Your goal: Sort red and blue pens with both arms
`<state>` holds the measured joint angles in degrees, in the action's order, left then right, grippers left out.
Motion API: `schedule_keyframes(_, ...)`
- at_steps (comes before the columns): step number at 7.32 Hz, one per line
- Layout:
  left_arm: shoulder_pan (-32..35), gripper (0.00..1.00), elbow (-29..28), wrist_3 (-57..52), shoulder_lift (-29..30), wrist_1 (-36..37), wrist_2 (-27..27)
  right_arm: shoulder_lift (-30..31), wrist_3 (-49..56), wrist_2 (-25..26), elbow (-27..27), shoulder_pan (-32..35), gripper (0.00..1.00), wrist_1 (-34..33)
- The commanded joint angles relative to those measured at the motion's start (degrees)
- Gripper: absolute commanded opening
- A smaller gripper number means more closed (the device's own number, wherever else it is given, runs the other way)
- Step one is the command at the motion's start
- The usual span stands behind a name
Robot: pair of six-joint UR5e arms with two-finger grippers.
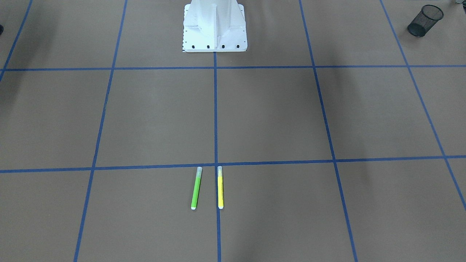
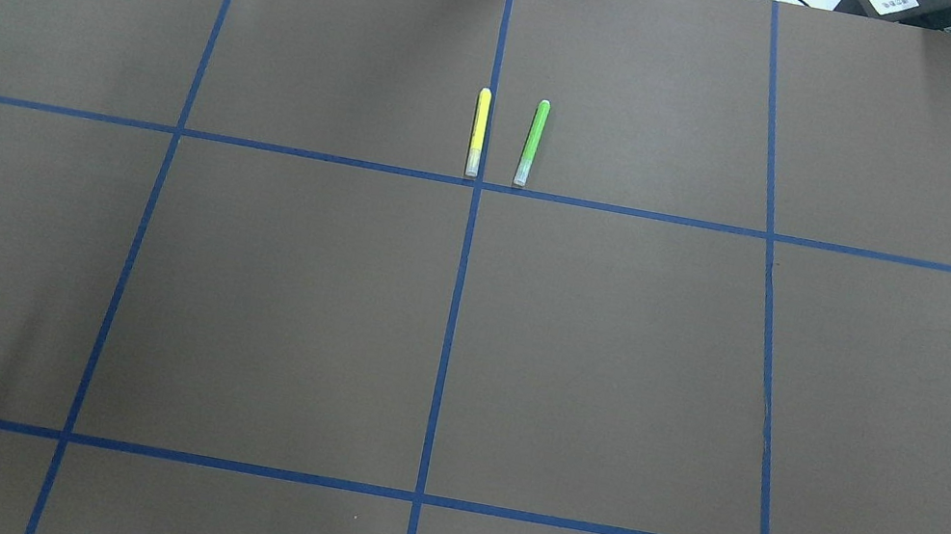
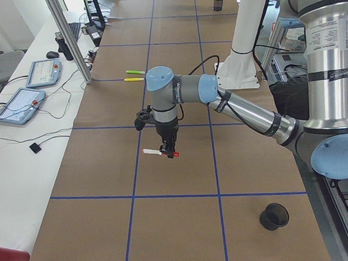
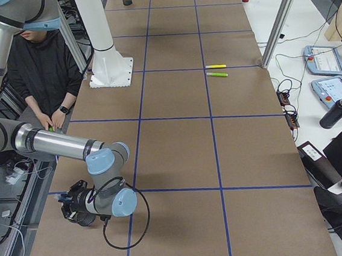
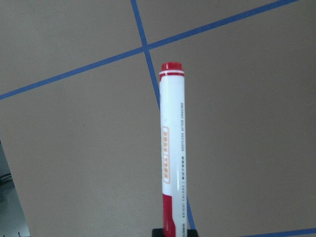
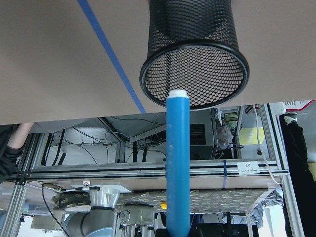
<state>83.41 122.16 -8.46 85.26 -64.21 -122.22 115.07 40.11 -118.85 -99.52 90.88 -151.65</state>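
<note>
The red pen (image 5: 173,148), white-barrelled with a red cap and red end, is clamped in my left gripper (image 5: 173,232), which is shut on it. In the exterior left view that gripper (image 3: 165,152) holds the red pen (image 3: 153,151) level above the table's middle. My right gripper (image 6: 177,231) is shut on the blue pen (image 6: 177,168). Its white end points at the open mouth of a black mesh cup (image 6: 195,54). In the exterior right view the right gripper (image 4: 72,207) hangs at the table's left edge.
A green marker (image 1: 196,188) and a yellow marker (image 1: 220,187) lie side by side near the centre line. A second black mesh cup (image 1: 425,20) stands on my left side, also seen as the near cup (image 3: 274,216). A seated person (image 4: 43,61) is beside the table.
</note>
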Motion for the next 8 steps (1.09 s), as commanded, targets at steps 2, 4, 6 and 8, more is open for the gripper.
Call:
schedule_keyframes(2, 0.00, 0.00, -0.17, -0.07, 0.08, -0.12, -0.12, -0.02, -0.03, -0.41, 2.40, -0.01, 0.00, 0.04)
schedule_keyframes(4, 0.00, 0.00, -0.08, -0.24, 0.25, -0.21, -0.12, -0.19, 0.06, -2.59, 5.46, -0.01, 0.00, 0.74)
schedule_keyframes(6, -0.09, 0.00, -0.08, -0.16, 0.34, -0.21, -0.12, -0.28, -0.21, -2.79, 5.91, -0.01, 0.00, 0.83)
schedule_keyframes(8, -0.09, 0.00, -0.34, -0.24, 0.95, -0.12, -0.21, -0.28, -0.03, -3.05, 6.09, -0.01, 0.61, 0.83)
